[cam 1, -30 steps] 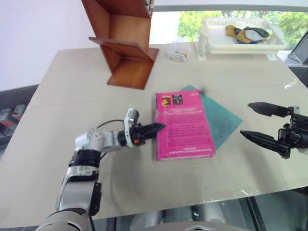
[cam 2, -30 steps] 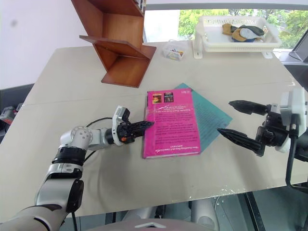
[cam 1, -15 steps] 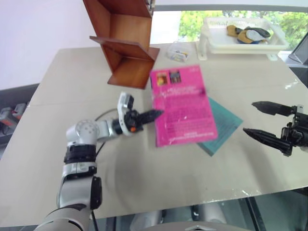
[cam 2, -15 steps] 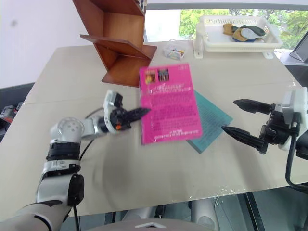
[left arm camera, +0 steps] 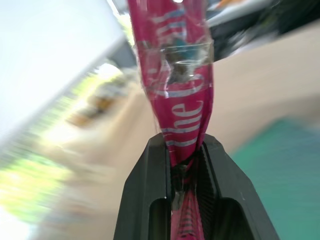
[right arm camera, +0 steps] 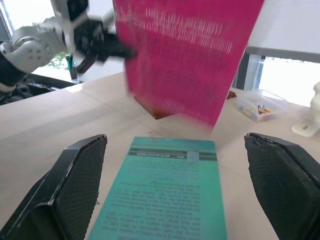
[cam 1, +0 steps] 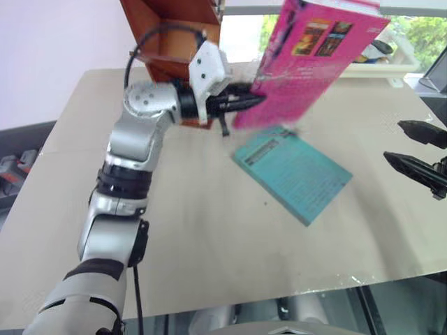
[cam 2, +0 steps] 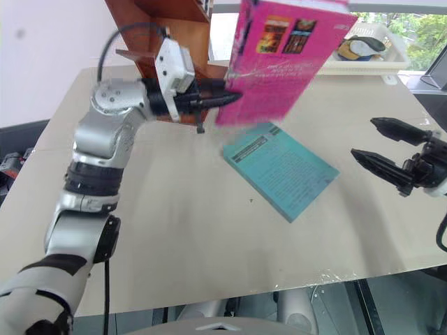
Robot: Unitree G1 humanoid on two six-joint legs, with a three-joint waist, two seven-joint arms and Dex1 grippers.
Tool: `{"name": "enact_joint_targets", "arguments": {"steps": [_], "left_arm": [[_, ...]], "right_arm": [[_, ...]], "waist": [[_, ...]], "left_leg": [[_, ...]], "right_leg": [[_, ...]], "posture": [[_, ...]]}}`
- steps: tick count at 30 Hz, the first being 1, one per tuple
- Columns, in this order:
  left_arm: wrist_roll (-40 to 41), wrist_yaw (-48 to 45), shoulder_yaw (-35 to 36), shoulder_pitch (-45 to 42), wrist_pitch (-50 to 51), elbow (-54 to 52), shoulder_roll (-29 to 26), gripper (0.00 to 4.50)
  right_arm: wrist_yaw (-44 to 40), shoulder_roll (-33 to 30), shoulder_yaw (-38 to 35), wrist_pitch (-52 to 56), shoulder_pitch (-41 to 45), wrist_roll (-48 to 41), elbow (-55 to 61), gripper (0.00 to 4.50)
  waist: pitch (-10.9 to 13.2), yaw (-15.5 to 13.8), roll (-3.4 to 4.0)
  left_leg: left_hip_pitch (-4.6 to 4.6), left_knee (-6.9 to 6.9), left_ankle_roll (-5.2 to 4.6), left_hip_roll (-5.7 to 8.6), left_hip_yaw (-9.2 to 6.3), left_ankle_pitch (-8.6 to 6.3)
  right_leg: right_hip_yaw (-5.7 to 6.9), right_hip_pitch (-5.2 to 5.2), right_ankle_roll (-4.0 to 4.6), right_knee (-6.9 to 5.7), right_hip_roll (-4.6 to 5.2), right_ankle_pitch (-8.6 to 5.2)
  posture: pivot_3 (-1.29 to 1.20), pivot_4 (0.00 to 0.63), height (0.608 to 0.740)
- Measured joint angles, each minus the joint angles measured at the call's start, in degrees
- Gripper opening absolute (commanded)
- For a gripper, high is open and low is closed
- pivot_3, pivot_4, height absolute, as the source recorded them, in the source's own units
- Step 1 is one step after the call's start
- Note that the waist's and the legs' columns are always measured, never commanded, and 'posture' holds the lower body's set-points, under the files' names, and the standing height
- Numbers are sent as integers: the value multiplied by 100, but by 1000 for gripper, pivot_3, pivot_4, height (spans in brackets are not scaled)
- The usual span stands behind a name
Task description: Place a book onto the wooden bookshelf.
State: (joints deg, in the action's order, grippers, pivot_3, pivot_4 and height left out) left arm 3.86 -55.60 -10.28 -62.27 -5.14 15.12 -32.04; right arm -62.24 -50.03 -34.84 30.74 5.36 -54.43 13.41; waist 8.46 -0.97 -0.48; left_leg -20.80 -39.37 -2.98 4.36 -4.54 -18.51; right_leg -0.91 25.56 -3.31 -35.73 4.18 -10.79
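The pink book point(cam 1: 314, 59) hangs in the air above the table, nearly upright, its cover with two small dark pictures facing me. My left gripper point(cam 1: 248, 101) is shut on its lower left edge; in the left wrist view the fingers point(left arm camera: 150, 190) clamp the pink book point(left arm camera: 175, 100) edge-on. The wooden bookshelf point(cam 1: 174, 35) stands at the back left of the table, just behind my left wrist. My right gripper point(cam 1: 412, 150) is open at the right side of the table, nothing between its fingers point(right arm camera: 75, 185).
A teal book point(cam 1: 292, 171) lies flat mid-table, below the lifted one. A white plastic tray point(cam 2: 374, 56) holding small items stands at the back right. A small clear box point(right arm camera: 260, 105) sits near the shelf.
My left gripper has lifted the pink book off the teal one, rolled it from flat to nearly upright and carried it toward the shelf. My right gripper drew away to the right.
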Motion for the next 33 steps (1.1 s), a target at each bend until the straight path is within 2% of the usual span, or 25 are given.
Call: {"name": "enact_joint_targets", "arguments": {"steps": [2, 4, 9, 14, 18, 21, 28, 33], "left_arm": [[-921, 386, -198, -449, -1122, 521, -321, 195], [-1496, 716, -377, -745, -1788, 1068, -459, 195], [-2763, 1374, -751, -1517, -2782, 2261, -1074, 195], [-3529, 1906, -1084, -2125, -3409, 3003, -1273, 195], [-3662, 1813, -1216, -2248, -3427, 3358, -1286, 195], [-3552, 1203, -1221, -2245, -3205, 3461, -1400, 195], [-3200, 571, -1117, -1845, -2866, 3281, -1460, 195], [-3482, 597, -1098, -1904, -2634, 3189, -1785, 195]], "right_arm": [[-103, 0, -144, 28, 4, -129, -155, 4500], [-187, -7, -260, 77, 58, -316, -291, 4500], [-376, -35, -562, 302, 129, -770, -543, 4500], [-379, -35, -548, 306, 231, -766, -578, 4500], [-386, -34, -539, 278, 249, -731, -591, 4500], [-408, -32, -539, 260, 249, -683, -623, 4500], [-418, -23, -532, 233, 253, -621, -652, 4500], [-451, -22, -483, 203, 278, -572, -657, 4500]], "waist": [[-3, 30, 6], [0, 27, 2], [7, 29, -7], [11, 5, -13], [13, 82, -14], [15, 227, -10], [21, 164, -20], [21, 157, -21]], "left_leg": [[5, 17, -1, -3, 7, -1], [2, 13, -2, -4, 4, -1], [0, 7, -4, -1, 5, -2], [-7, -2, -9, 7, -4, -4], [-5, -1, -10, 3, 5, -4], [-1, 2, -10, -2, 11, -4], [-10, -7, -11, 2, 2, -4], [-12, -3, -13, 5, -8, -5]], "right_leg": [[-9, 5, 0, 1, 2, 0], [-5, 7, 0, -2, -5, 0], [-4, 9, -1, -10, -15, 0], [9, 7, -4, -12, -13, -1], [2, 11, -4, -16, -16, -1], [-4, 14, -4, -19, -21, -1], [5, 13, -5, -20, -17, -1], [15, 14, -5, -18, -16, -1]], "posture": [[0, 150, 740], [0, 150, 740], [0, 150, 740], [0, 150, 740], [0, 150, 740], [0, 150, 740], [0, 150, 740], [0, 150, 740]]}}
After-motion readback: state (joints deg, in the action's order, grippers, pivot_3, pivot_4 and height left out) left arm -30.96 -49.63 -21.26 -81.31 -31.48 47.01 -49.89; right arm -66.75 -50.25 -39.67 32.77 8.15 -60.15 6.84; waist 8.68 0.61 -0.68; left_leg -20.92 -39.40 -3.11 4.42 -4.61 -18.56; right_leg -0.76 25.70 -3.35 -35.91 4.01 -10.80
